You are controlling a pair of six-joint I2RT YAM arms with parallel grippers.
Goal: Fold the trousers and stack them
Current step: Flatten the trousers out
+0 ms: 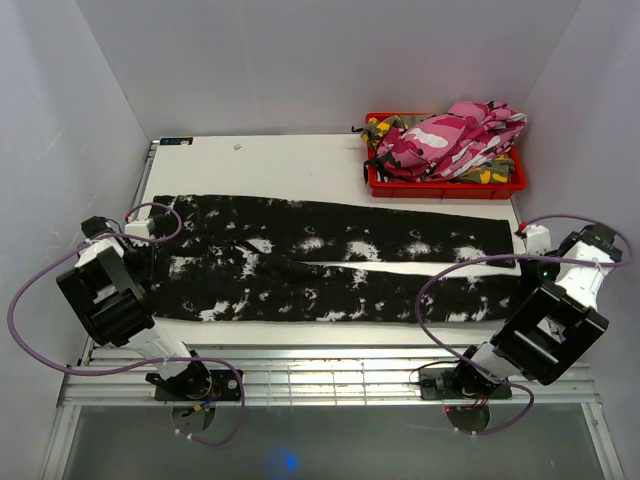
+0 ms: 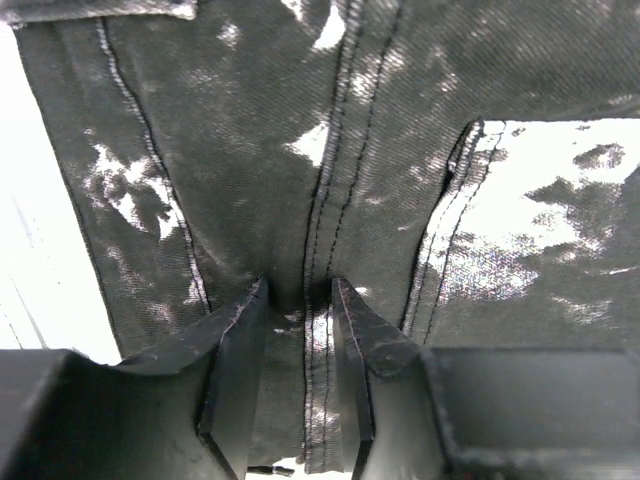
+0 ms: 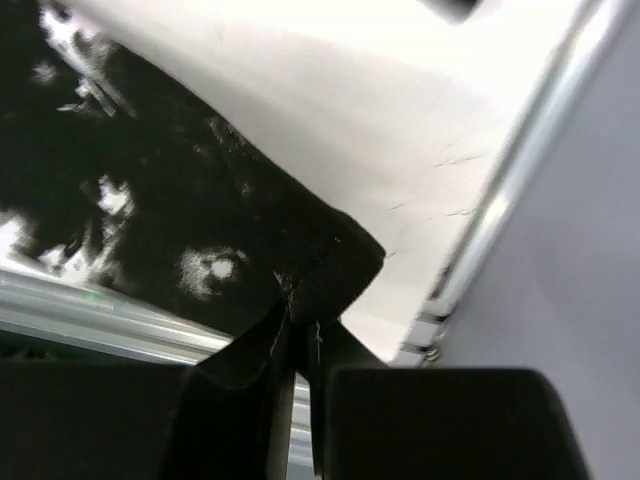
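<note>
Down at the bottom, the right gripper (image 3: 301, 335) has its two dark fingers (image 3: 245, 355) pressed nearly together, with the hem corner of the trousers (image 3: 190, 230) pinched between the tips. The corner is bunched into a small peak just above the jaws. From there the cloth, black with a few white splotches, spreads up and to the left across the white table (image 3: 390, 120). A metal rail (image 3: 525, 165) runs diagonally along the table's edge on the right, and the grey wall (image 3: 600, 260) is past it. Silver bars (image 3: 90, 315) show at lower left, below the cloth.
</note>
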